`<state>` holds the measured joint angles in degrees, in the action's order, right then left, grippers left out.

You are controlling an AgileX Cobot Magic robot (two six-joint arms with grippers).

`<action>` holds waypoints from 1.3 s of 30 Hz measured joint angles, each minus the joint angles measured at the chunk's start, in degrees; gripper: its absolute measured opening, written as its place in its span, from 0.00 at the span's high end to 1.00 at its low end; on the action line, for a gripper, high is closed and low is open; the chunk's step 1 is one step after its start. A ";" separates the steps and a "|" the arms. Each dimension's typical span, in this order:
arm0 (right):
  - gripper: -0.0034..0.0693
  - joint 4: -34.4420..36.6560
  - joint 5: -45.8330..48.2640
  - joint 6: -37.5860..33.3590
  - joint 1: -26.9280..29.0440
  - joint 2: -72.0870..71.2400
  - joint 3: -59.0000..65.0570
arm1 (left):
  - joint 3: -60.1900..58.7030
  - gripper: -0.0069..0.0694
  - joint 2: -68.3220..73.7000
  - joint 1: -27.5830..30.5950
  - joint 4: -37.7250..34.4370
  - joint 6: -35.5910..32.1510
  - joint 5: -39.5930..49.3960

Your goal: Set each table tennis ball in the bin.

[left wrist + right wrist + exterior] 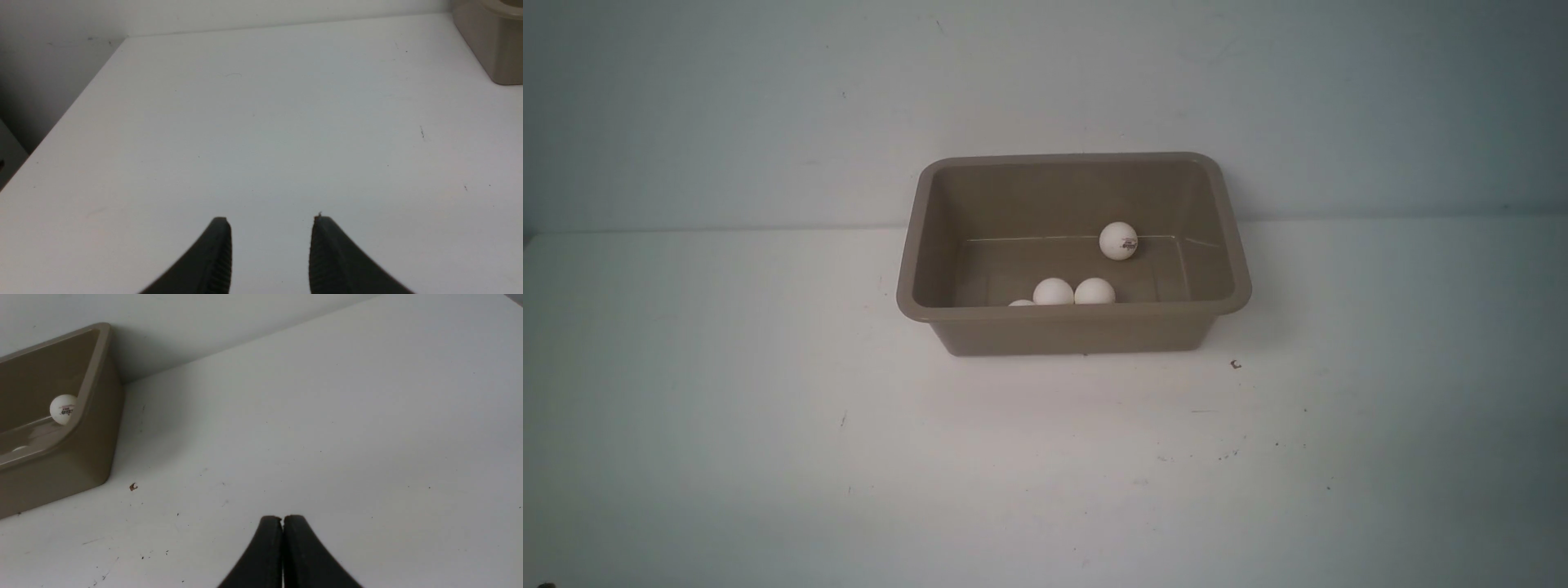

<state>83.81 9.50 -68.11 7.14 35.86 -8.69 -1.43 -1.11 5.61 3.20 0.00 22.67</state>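
Well ahead of the left gripper (271, 222), off toward the robot's right, sits the bin (1074, 333); from the right gripper (282, 520) it lies ahead and leftward. Inside are four balls: the logoed ball (1118, 241) near the far wall, a pair (1054, 291) seemingly touching by the near wall, and a partly hidden ball (1022, 303) beside them. The left fingers stand apart with nothing between; the right ones are together, empty — probably because the sorting is done and neither has work left. Sloping walls and a flared rim likely keep such round, matte balls contained — smooth taupe plastic, probably, with rounded corners.
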 joint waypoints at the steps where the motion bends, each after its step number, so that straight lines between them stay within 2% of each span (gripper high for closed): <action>1: 0.96 0.21 0.00 -0.14 0.00 0.00 0.00 | 0.00 0.59 0.00 0.00 0.00 0.00 0.00; 9: 0.96 -0.16 0.41 0.00 0.00 0.00 0.00 | 0.00 0.59 0.00 0.00 0.00 0.00 0.00; 11: 0.96 -4.56 1.61 2.76 0.00 0.00 0.00 | 0.00 0.59 0.00 0.00 0.00 0.00 0.00; 13: 0.96 -13.91 3.82 8.54 0.00 0.00 -0.12 | 0.00 0.59 0.00 0.00 0.00 0.00 0.00; 14: 0.96 -15.06 4.11 10.22 0.00 0.00 -0.20 | 0.00 0.59 0.00 0.00 0.00 0.00 0.00; 17: 0.96 -38.14 9.41 29.27 0.00 0.00 -1.51 | 0.00 0.59 0.00 0.00 0.00 0.00 0.00; 20: 0.96 -54.08 9.83 48.37 0.00 0.00 -2.10 | 0.00 0.59 0.00 0.00 0.00 0.00 0.00; 21: 0.96 -56.09 9.76 49.56 0.00 0.00 -2.15 | 0.00 0.59 0.00 0.00 0.00 0.00 0.00; 22: 0.96 -63.77 9.22 59.22 0.00 0.00 -2.28 | 0.00 0.59 0.00 0.00 0.00 0.00 0.00; 23: 0.96 -69.84 8.75 64.52 0.00 0.00 -2.28 | 0.00 0.59 0.00 0.00 0.00 0.00 0.00; 24: 0.96 -73.73 8.41 68.11 0.00 0.00 -2.28 | 0.00 0.59 0.00 0.00 0.00 0.00 0.00; 25: 0.96 -73.73 8.41 68.92 0.00 0.00 -2.28 | 0.00 0.59 0.00 0.00 0.00 0.00 0.00; 27: 0.96 -81.90 8.02 75.01 0.00 0.00 -2.28 | 0.00 0.59 0.00 0.00 0.00 0.00 0.00; 31: 0.96 -87.61 7.22 78.31 0.00 0.00 -1.23 | 0.00 0.59 0.00 0.00 0.00 0.00 0.00; 39: 0.96 -89.31 5.55 79.05 0.00 -4.45 4.62 | 0.00 0.59 0.00 0.00 0.00 0.00 0.00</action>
<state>-5.50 15.06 10.94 7.14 31.41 -4.07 -1.43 -1.11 5.61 3.20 0.00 22.67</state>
